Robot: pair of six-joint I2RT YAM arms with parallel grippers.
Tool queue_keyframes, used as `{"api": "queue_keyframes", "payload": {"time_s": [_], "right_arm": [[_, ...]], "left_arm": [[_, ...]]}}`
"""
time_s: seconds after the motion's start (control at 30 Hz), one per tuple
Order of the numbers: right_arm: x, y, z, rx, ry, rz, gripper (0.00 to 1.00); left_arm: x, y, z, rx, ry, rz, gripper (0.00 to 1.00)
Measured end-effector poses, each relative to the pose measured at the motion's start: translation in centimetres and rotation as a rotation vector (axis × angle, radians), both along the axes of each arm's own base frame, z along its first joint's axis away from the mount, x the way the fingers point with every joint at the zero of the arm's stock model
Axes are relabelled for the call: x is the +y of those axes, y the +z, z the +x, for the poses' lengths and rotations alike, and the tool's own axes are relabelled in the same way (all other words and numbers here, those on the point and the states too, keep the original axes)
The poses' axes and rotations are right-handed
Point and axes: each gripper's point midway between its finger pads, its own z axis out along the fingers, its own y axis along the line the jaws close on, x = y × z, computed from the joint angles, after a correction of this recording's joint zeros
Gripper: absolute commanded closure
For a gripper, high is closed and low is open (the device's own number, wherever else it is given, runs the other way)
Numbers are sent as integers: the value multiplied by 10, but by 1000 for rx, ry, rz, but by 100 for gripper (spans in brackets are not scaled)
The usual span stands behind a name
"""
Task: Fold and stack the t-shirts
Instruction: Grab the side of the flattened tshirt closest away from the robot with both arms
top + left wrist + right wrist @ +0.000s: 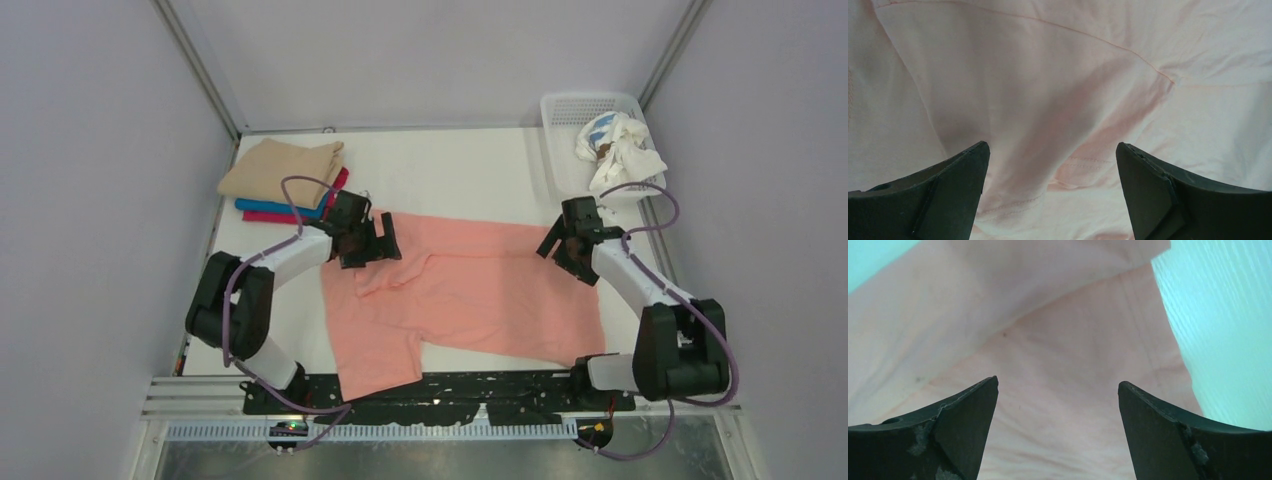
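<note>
A salmon-pink t-shirt (470, 290) lies spread over the middle of the white table, one sleeve folded inward near its left top corner. My left gripper (378, 240) hangs open over that folded sleeve; the left wrist view shows pink cloth (1058, 100) with a stitched hem between the wide-apart fingers (953, 190). My right gripper (565, 245) is open above the shirt's right top edge, with pink cloth (1058, 405) beneath its spread fingers (1158, 430). A stack of folded t-shirts sits at the back left: tan (282, 168) on top, blue (275, 208) and magenta (268, 217) under it.
A white plastic basket (585, 112) stands at the back right with a crumpled white and blue cloth (618, 148) hanging over its front. Bare table (1218, 330) shows to the right of the shirt's edge. Walls close in the table on three sides.
</note>
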Motion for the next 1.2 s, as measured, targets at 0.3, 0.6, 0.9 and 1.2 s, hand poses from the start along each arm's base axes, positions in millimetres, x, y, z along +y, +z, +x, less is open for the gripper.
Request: {"api": "queue_keyframes", "payload": {"time_s": [0.3,0.6,0.9,1.2], "right_arm": [[-18,-44,49,61,-12,67,4],[-31,-36,100,-30,-23,194,3],[-36,-34,127,-47,12,186,4],[-55,5,61,-78,-68,56,5]], "left_arm": [[9,-14,12,42,35,15,0],[4,-5,40,34,43,10,0],[-4,-7,60,36,32,6,0],[8,35,37,-59,44,-4,0]]}}
